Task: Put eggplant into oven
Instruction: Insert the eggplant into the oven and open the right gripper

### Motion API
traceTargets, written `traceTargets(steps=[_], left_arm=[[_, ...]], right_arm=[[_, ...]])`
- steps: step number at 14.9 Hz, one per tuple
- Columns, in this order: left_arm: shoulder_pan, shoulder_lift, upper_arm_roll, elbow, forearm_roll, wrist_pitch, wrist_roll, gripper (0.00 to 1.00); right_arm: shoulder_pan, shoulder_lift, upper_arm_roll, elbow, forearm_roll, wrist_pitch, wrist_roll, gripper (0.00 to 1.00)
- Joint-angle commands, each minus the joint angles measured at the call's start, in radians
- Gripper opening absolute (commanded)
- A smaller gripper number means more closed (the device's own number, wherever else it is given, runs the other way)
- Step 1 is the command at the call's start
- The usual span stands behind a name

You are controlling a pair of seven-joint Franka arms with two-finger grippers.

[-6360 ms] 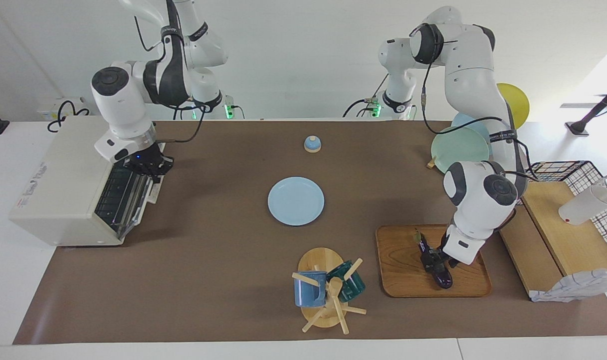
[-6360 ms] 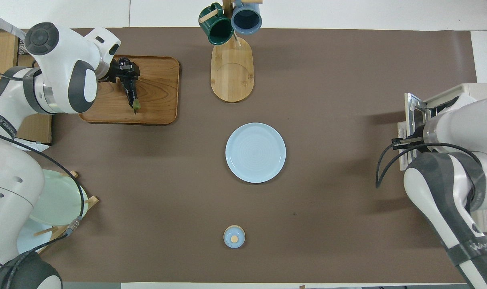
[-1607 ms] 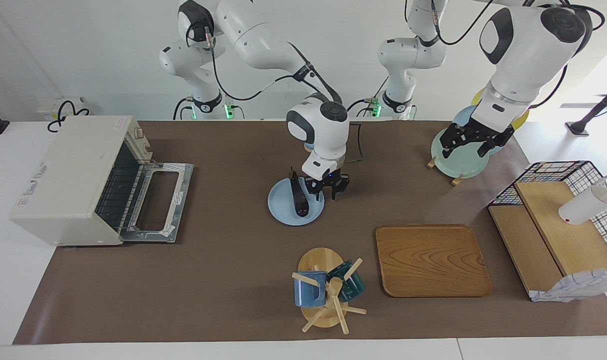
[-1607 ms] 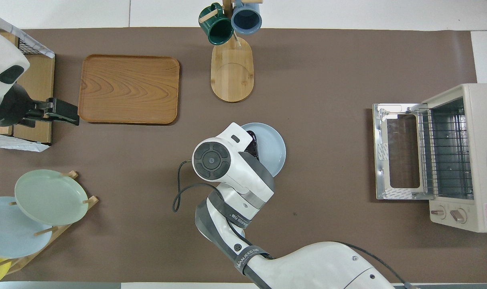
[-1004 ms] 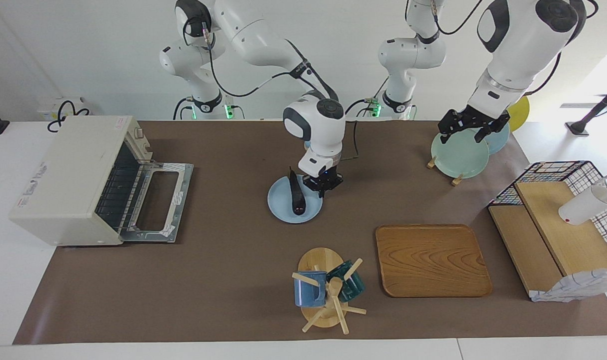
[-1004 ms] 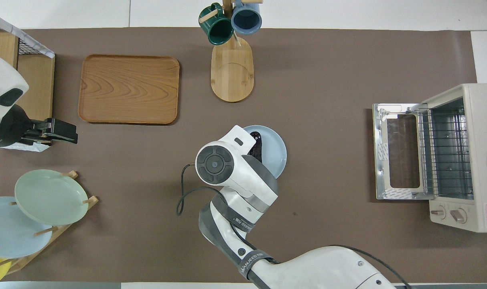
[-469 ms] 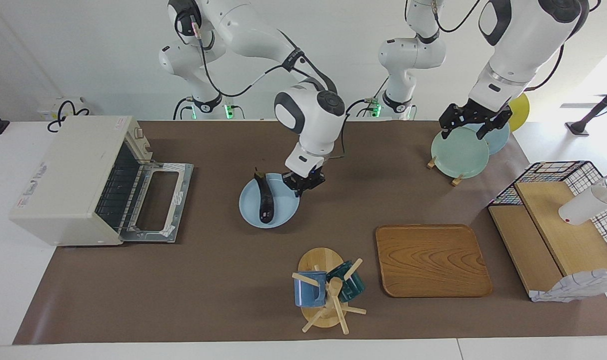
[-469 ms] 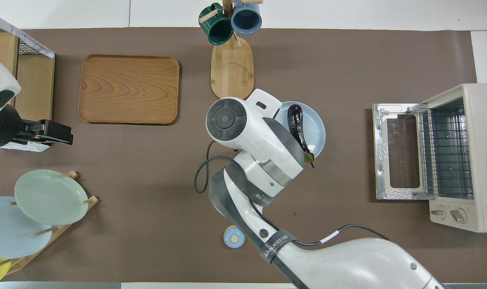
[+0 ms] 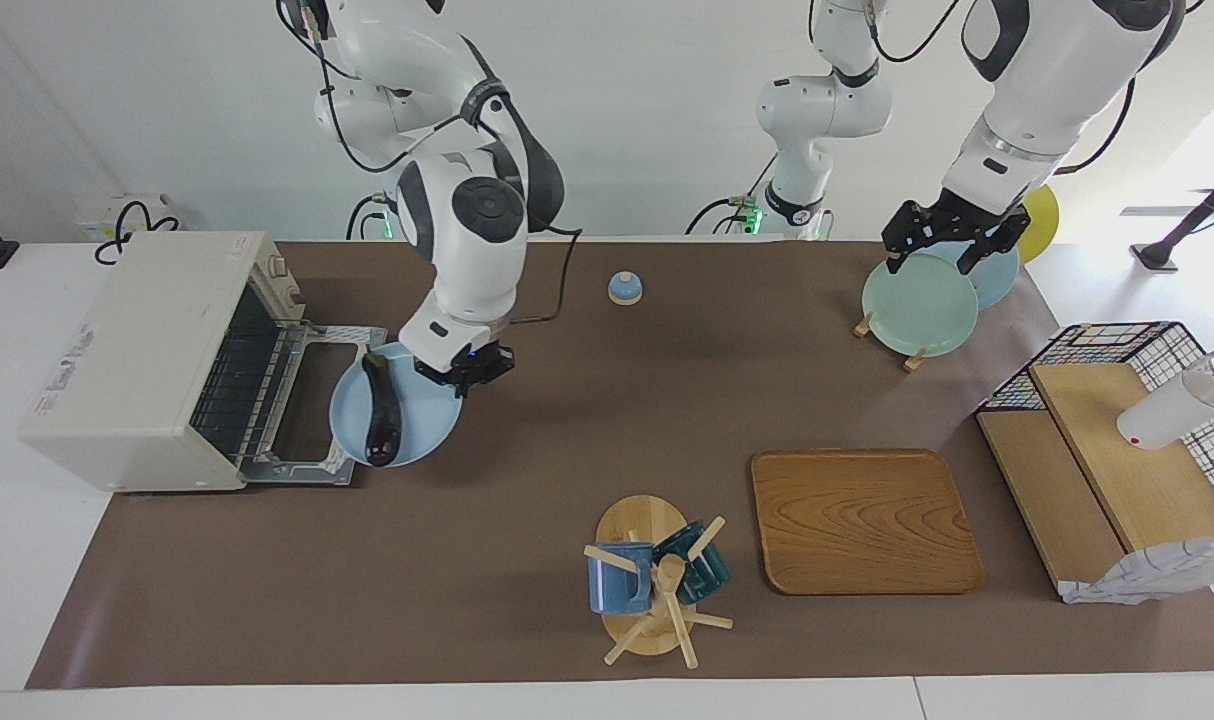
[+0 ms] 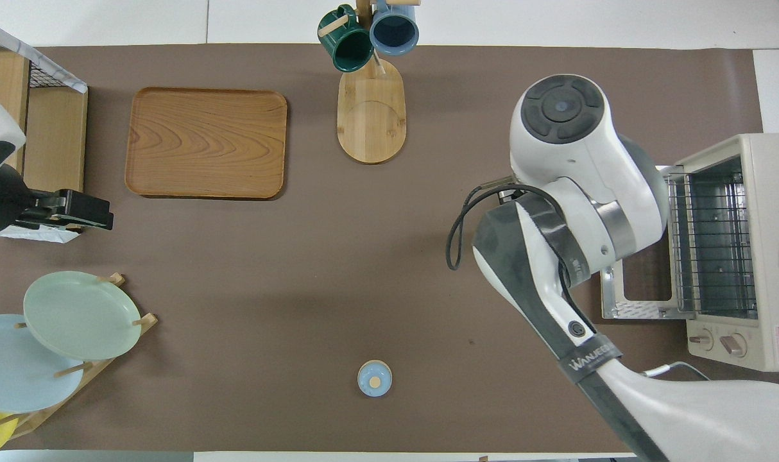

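The dark purple eggplant (image 9: 379, 410) lies on a light blue plate (image 9: 422, 420). My right gripper (image 9: 460, 373) is shut on the plate's rim and holds it over the free edge of the oven's open door (image 9: 312, 400). The cream-white oven (image 9: 137, 350) stands at the right arm's end of the table with its wire rack showing, and it also shows in the overhead view (image 10: 749, 256). In the overhead view the right arm hides the plate and the eggplant. My left gripper (image 9: 952, 240) is open and empty, and waits high between the plate rack and the wooden tray.
A plate rack with a green plate (image 9: 917, 305) stands at the left arm's end. A wooden tray (image 9: 862, 520), a mug tree (image 9: 652, 590), a small blue lid (image 9: 624, 288) and a wire basket with wooden boards (image 9: 1117, 440) are also on the table.
My right gripper has carried the plate with the eggplant from the table's middle to the oven's open door. The left gripper has moved up and away from the wooden tray.
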Motion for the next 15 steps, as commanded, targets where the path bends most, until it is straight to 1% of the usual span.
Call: traceTargets(steps=[1,2,5,7,9,11,12,15], left_arm=[[0.009,-0.002,-0.003,0.010,-0.006,-0.020,0.007,1.00],[0.010,-0.002,-0.003,0.010,-0.009,-0.020,0.007,1.00],[0.010,-0.002,-0.002,0.010,-0.022,-0.019,0.005,1.00],[0.013,-0.002,-0.002,0.010,-0.022,-0.016,0.016,1.00],[0.035,-0.002,-0.011,0.014,-0.016,-0.011,0.016,1.00],[0.036,-0.002,-0.011,0.016,-0.013,-0.011,0.016,1.00],[0.038,-0.002,-0.011,0.017,-0.013,-0.012,0.017,1.00],[0.038,0.000,-0.012,0.016,-0.015,-0.006,0.017,1.00]], right_arm=[[-0.111,-0.139,0.015,-0.189,-0.018,0.026,-0.085,0.00],[-0.143,-0.154,0.015,-0.211,-0.018,0.027,-0.115,0.00],[-0.246,-0.165,0.015,-0.245,-0.015,0.035,-0.210,0.00],[-0.312,-0.173,0.015,-0.280,-0.008,0.081,-0.276,0.00],[-0.356,-0.193,0.015,-0.349,-0.001,0.153,-0.320,0.00],[-0.370,-0.213,0.015,-0.421,0.002,0.225,-0.321,0.00],[-0.369,-0.217,0.015,-0.439,0.011,0.251,-0.317,0.00],[-0.370,-0.219,0.015,-0.447,0.012,0.268,-0.323,0.00]])
